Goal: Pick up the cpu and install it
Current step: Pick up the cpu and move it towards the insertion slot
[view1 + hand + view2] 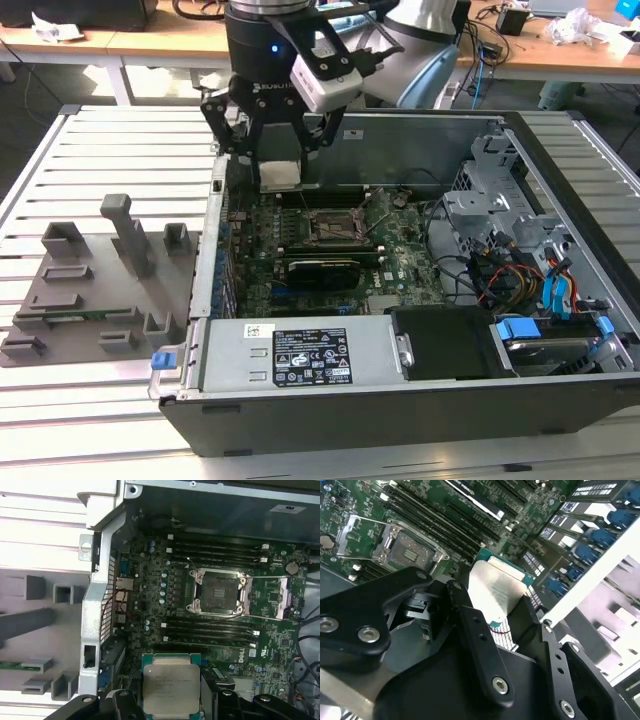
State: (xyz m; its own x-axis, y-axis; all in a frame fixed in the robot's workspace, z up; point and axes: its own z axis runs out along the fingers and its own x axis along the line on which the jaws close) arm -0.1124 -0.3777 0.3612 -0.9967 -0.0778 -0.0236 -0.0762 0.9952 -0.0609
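Silver cpu (171, 684) x1 in jaws (near 1 socket (218, 592)).

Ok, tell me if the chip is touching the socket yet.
Apart. In the first wrist view the chip, held in the jaws, sits clear of the open socket, with rows of memory slots showing between them.

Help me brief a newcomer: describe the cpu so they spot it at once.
Find the big open black computer case with the green motherboard inside. Above that board the black pincer is shut on the cpu, a small flat square chip with a silver-grey metal top. Unlike the larger dark square socket frame fixed to the board, it has a thin green rim.
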